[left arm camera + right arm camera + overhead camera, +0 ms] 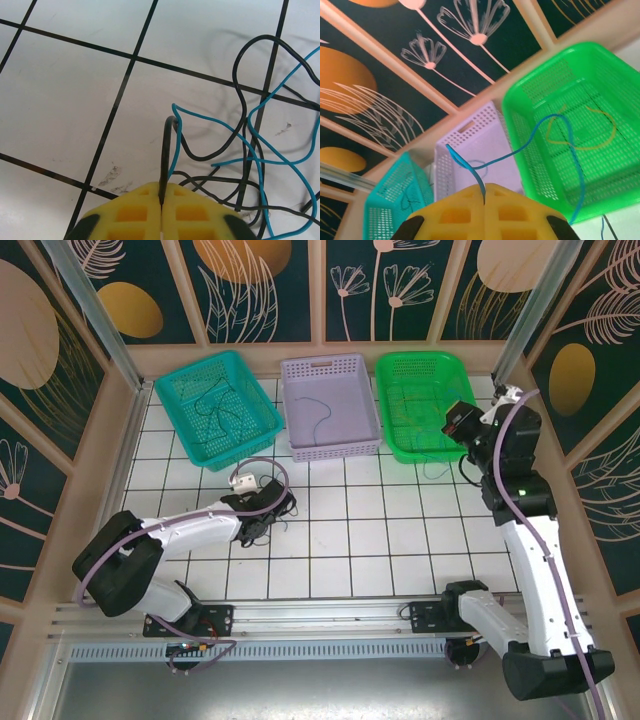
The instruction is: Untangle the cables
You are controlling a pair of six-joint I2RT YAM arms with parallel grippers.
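cables (238,85): black-and-blue tangle, left of centre on white gridded table (360,540) | left gripper (161,194): pinched on black strand (164,160) | right gripper (485,192): clamping blue strand (462,164), raised by green basket (530,90), far-right corner | walls (260,290): dark floral panels

The right gripper (484,192) sits at 6 o'clock, its yellow fingers (455,215) pressed together on a blue cable (465,166). From the grip, one end of the blue cable loops toward 10 o'clock. The rest arcs toward 2 o'clock over the green basket (620,170), then drops to 5 o'clock. An orange cable (611,121) lies inside the green basket. The lilac basket (470,131) at centre holds a thin blue strand (477,162). The teal basket (385,210) at 8 o'clock holds dark strands (407,205).
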